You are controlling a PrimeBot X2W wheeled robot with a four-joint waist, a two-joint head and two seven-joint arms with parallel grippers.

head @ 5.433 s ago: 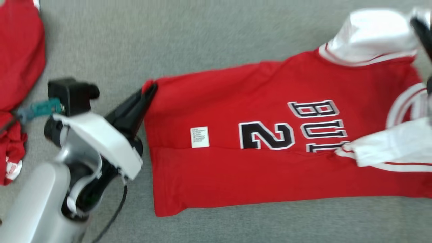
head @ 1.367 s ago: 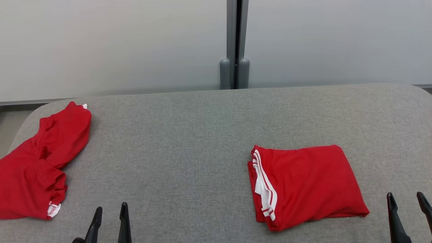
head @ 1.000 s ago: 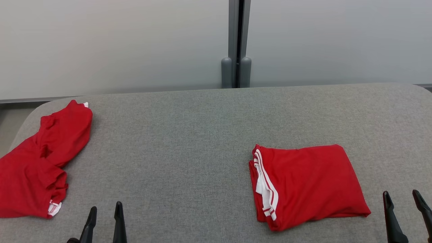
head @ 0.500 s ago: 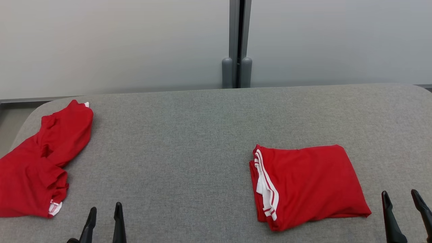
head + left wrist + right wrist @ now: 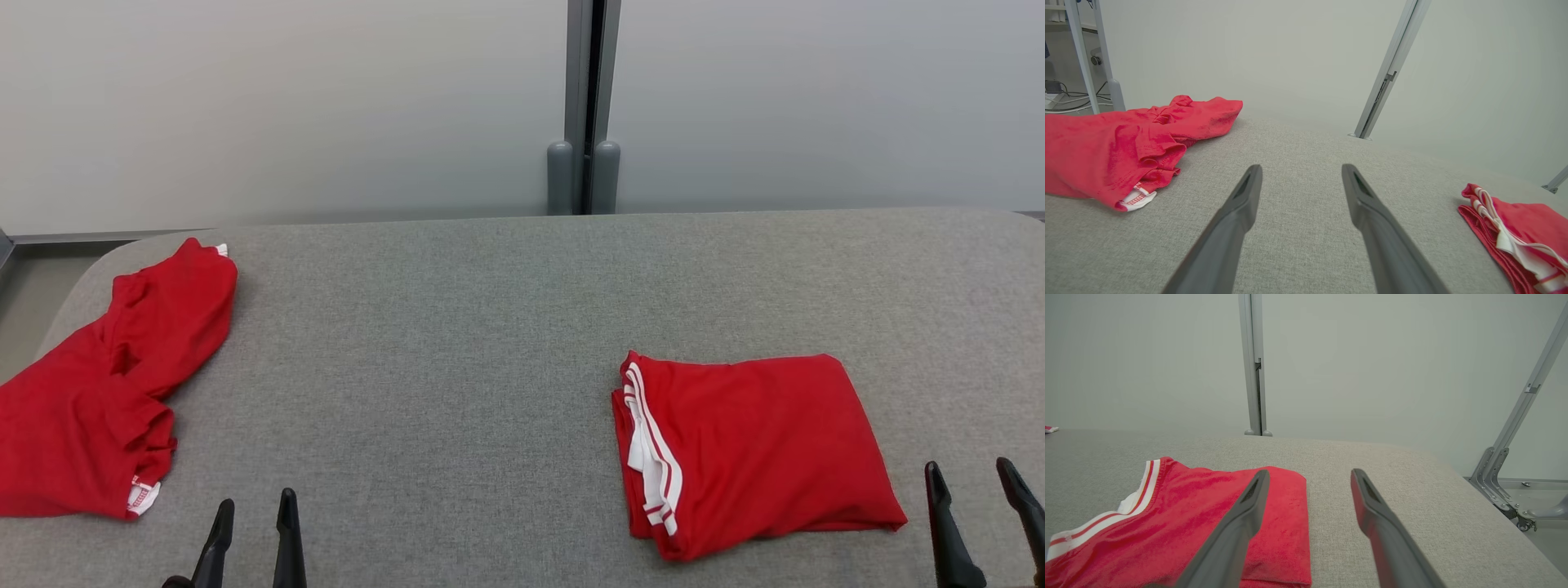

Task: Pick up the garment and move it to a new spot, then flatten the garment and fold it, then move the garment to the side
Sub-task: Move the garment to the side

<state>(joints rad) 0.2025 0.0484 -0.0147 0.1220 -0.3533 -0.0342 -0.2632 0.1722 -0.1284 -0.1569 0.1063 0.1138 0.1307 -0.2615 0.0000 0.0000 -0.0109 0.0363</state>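
The garment (image 5: 759,449) is red and folded into a rough rectangle that lies flat on the grey cloth table (image 5: 457,327). Its top face is plain red with a few soft creases. Along its left edge the stacked layers show, with white trim carrying thin red stripes. The near right corner juts out into a point.

The right gripper (image 5: 969,467) has its jaws spread wide and empty. The garment sits to the left of them, its near right corner just beside the left finger but apart from it. In the right wrist view the garment (image 5: 1180,514) spreads out left of and beneath the left finger, and bare table fills the gap of the right gripper (image 5: 1310,472).

The left gripper (image 5: 255,500) is likewise spread and holds nothing. In its wrist view the garment (image 5: 1527,228) lies well to the right of the jaws, striped edge facing them, with bare table between the fingers of the left gripper (image 5: 1301,167).

A second red cloth (image 5: 98,392), crumpled, with a small white tag at its near edge, lies to the left of the left jaws, well apart from the folded garment.
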